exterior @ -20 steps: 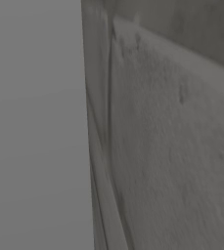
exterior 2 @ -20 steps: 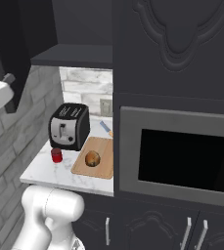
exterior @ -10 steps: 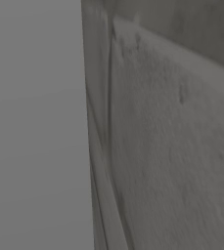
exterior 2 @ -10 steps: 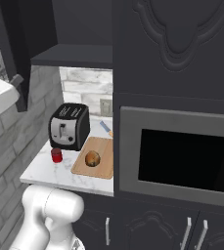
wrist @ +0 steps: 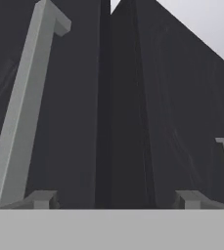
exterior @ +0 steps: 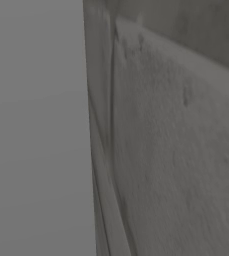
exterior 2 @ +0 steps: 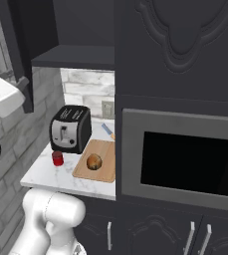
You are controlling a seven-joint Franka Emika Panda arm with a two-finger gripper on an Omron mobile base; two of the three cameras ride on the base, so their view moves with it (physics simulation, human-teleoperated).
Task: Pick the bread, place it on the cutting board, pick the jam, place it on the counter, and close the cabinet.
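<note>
The round brown bread (exterior 2: pixel 94 162) sits on the flat wooden cutting board (exterior 2: pixel 104 169), in the lower left middle of the right base view. So that part looks done. The small red jam jar (exterior 2: pixel 57 158) stands on the white marble surface (exterior 2: pixel 46 174), just left of the board and in front of the black and silver toaster (exterior 2: pixel 70 129). That part looks done too.

What is left, I think, is closing the cabinet. The dark cabinet door (exterior 2: pixel 17 55) stands open at the upper left of the right base view, sticking out toward us, and the dark shelf space (exterior 2: pixel 80 25) beside it is open to see.

In the hand view the camera is very close to dark flat cabinet panels (wrist: pixel 182 122) with a long grey bar handle (wrist: pixel 23 112) running up the left side. The hand (wrist: pixel 116 199) has two grey tips at the bottom of that view, one at the lower left and one at the lower right (they look spread wide, with nothing between them). It is not pinching anything.

I cannot tell if the hand is touching the door yet.
</note>
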